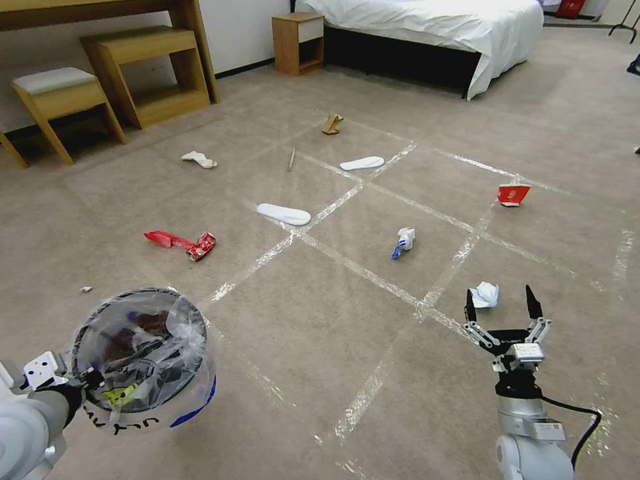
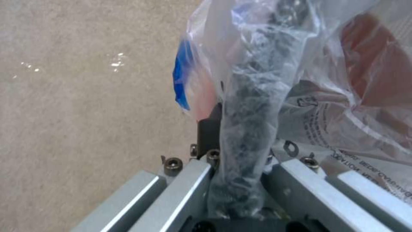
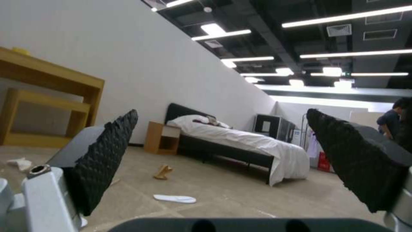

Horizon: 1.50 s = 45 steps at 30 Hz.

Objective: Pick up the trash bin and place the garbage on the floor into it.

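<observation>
I read the trash bin as lifted off the floor, held at its near rim by my left gripper. In the left wrist view that gripper is clamped on the bin's dark rim with the clear liner bag bunched between the jaws. The bag carries black lettering and a blue patch, and dark and reddish contents show through it.

My right gripper is held well above the carpet with its fingers spread wide and nothing between them. The right wrist view confirms this: the two black ribbed pads stand well apart.

Garbage positions, referenced to the right gripper:
- Crumpled white paper lies just beyond the left fingertip, nearest of all items.
- A white and blue crumpled piece lies farther ahead and to the left.
- A red carton lies well ahead, almost straight on.
- One white slipper lies far to the left and ahead; a second slipper lies beyond it.
- Folded brown cardboard and a thin wooden stick lie farthest ahead.
- Another crumpled white item lies far left, near the wooden stools.

Referenced to the left gripper, a red crushed wrapper lies ahead of the bin, and a small white scrap lies just beyond the bin's rim.

Clear tape strips cross the carpet in a grid. A bed and a small nightstand stand at the far end.
</observation>
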Available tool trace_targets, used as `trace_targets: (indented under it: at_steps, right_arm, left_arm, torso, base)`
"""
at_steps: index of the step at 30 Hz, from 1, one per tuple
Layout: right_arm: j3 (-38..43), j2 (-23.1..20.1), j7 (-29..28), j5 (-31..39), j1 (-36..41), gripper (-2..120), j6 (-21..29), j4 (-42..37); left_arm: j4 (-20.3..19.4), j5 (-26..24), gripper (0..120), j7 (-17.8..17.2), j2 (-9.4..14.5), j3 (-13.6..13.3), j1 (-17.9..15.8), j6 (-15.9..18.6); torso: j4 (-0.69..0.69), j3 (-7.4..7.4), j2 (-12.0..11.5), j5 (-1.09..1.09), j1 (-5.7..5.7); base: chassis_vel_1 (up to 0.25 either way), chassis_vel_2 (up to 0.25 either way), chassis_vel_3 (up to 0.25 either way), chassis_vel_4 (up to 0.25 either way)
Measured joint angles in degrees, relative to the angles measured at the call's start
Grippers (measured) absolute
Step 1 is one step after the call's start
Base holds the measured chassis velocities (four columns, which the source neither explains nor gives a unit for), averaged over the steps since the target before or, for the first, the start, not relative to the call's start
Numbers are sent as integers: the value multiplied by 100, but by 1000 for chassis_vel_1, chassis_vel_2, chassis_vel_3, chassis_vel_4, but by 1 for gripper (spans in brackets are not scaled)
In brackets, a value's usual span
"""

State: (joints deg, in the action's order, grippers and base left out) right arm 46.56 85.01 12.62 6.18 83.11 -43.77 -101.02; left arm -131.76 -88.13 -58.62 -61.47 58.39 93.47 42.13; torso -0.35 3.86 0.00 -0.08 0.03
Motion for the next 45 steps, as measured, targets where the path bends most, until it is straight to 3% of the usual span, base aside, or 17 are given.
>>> trace_targets:
  at_steps: [45]
  right_arm:
    - [-5,-59,-20,11,-53,100,56,20]
  left_arm:
    - [-37,6,0,-29,-68,-80,4,1]
  torso:
    - [-1,0,0,-1,0]
  base:
    - [-120,114,119,-118]
